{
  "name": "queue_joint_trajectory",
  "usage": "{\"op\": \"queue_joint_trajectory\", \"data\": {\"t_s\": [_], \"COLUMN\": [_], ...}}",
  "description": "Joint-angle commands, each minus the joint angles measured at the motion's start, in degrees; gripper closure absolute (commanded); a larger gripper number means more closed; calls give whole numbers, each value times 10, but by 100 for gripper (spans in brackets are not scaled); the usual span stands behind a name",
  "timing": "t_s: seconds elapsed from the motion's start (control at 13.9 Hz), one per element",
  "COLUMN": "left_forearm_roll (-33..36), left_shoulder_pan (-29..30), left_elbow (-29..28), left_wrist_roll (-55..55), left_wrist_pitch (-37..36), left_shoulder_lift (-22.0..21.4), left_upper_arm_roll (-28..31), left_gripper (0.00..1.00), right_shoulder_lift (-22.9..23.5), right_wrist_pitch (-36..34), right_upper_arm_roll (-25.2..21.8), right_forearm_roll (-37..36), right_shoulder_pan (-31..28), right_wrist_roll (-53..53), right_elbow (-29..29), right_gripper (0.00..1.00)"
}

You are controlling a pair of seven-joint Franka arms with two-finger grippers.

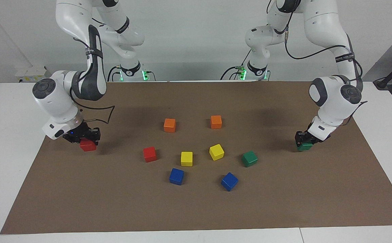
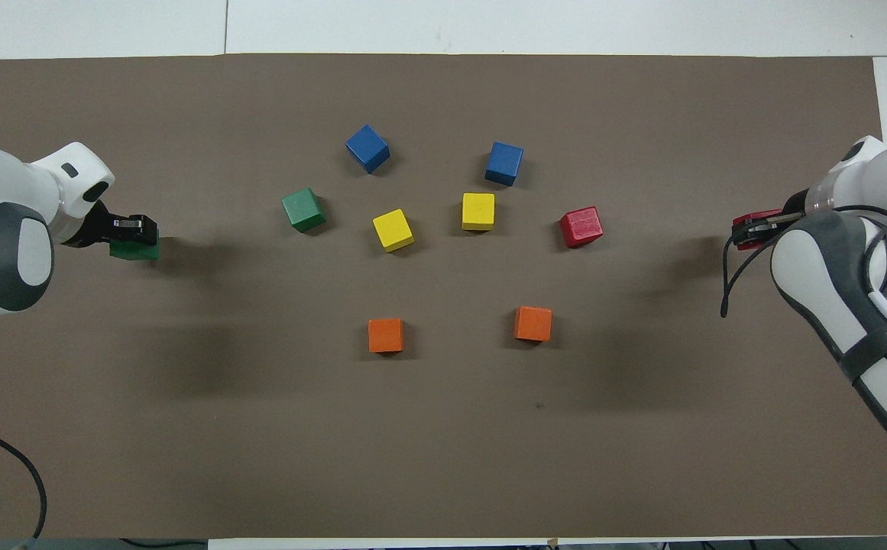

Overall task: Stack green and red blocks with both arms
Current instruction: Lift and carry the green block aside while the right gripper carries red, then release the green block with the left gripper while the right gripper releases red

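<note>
A: Two grippers, each clamped on a cube. The left gripper (image 1: 304,141) grips a green cube (image 1: 305,146) low over the brown mat (image 1: 196,209) near the left arm's end of the table. The right gripper (image 1: 82,135) grips a red cube (image 1: 87,144) low over the mat at the right arm's end.

B: Are those cubes resting on the mat?

A: No; each is held above the surface, with the fingers closed on its sides.

B: Where are the other two cubes of those colours?

A: The second red cube (image 1: 149,154) lies on the mat toward the right arm's end, well apart from the held one. The second green cube (image 1: 250,158) lies toward the left arm's end, tilted relative to the mat's edges.

B: And between them?

A: Two yellow cubes (image 1: 186,158) lie side by side between the loose red and green ones. Two blue cubes (image 1: 176,176) lie farther from the robots than the yellow pair, and two orange cubes (image 1: 170,125) nearer to the robots. None of these cubes touch.
</note>
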Motion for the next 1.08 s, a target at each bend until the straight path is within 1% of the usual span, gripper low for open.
{"op": "queue_joint_trajectory", "data": {"t_s": [0.0,0.43,0.86,0.93,1.01], "left_forearm_roll": [-11,-11,-11,-11,-11], "left_shoulder_pan": [11,7,6,5,4], "left_elbow": [-8,-22,-27,-27,-27], "left_wrist_roll": [2,-6,-4,-5,-6], "left_wrist_pitch": [11,30,40,41,43], "left_shoulder_lift": [-3,0,0,0,0], "left_upper_arm_roll": [-2,-1,-1,-1,-1], "left_gripper": [100,100,100,97,52], "right_shoulder_lift": [0,5,7,7,7], "right_wrist_pitch": [39,60,82,82,81], "right_upper_arm_roll": [4,3,4,4,4], "right_forearm_roll": [-4,-22,-22,-21,-22], "right_shoulder_pan": [1,4,3,3,4], "right_wrist_roll": [-10,-35,-29,-23,-7], "right_elbow": [-30,-59,-78,-78,-78], "right_gripper": [100,100,100,100,100]}}
